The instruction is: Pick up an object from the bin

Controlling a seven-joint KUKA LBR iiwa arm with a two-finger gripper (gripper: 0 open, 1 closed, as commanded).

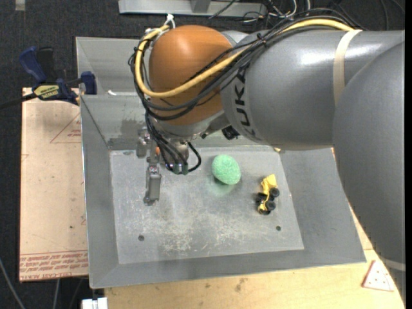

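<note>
Grey bin (193, 237): green ball (226, 170), yellow toy (266, 194)

Two loose things are seen on the floor of the bin (206, 234). A ball (226, 170) is placed near the middle of the floor, somewhat toward the far wall. A small toy vehicle (266, 194) is set to the right of the ball and a little nearer the front rim, close to it but not touching. The hand (152, 195) is positioned low over the left part of the floor, well apart from the ball. The arm (302, 89) is stretched in from the right above the far half of the bin, and its wrist cover (187, 69) is located directly behind and above the hand.
</note>
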